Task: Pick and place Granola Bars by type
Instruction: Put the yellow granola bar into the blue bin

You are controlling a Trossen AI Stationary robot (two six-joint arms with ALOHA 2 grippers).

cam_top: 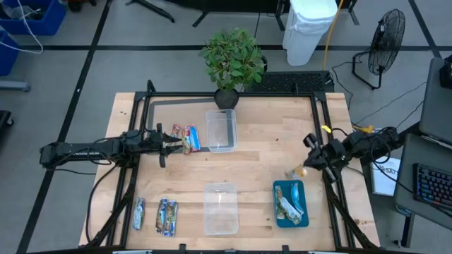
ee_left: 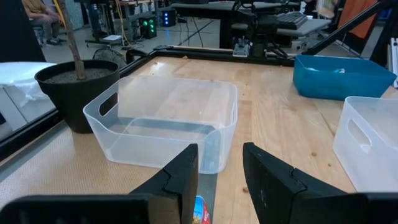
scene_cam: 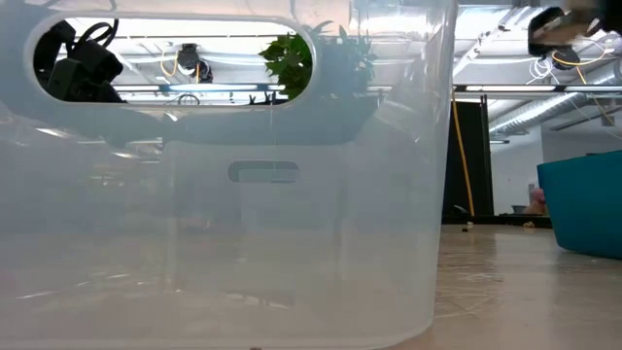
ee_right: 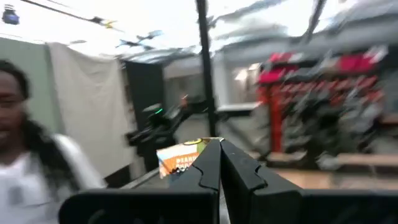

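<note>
**Granola bars partly sorted, one bar clamped by the right gripper**

Hovering over the left half of the wooden table (cam_top: 261, 152), the left gripper (cam_top: 168, 144) is seen with its fingers (ee_left: 180, 177) apart and nothing between them. Just ahead of its tips, three shiny-wrapped granola bars (cam_top: 186, 138) lie flat, and beyond them stands a clear rectangular plastic tub (cam_top: 221, 130). Well off to its side, near the table's front edge, three blue-white wrapped bars (cam_top: 158, 215) are laid out beside a second clear tub (cam_top: 221, 207).

The right gripper (cam_top: 308, 165) is held raised near the right edge, jaws pressed together on a gold-labelled bar (ee_right: 181, 157). Just beside it, toward the table's front, a flat teal rectangular tray (cam_top: 278, 190) holds green-gold bars (cam_top: 289, 209).
</note>
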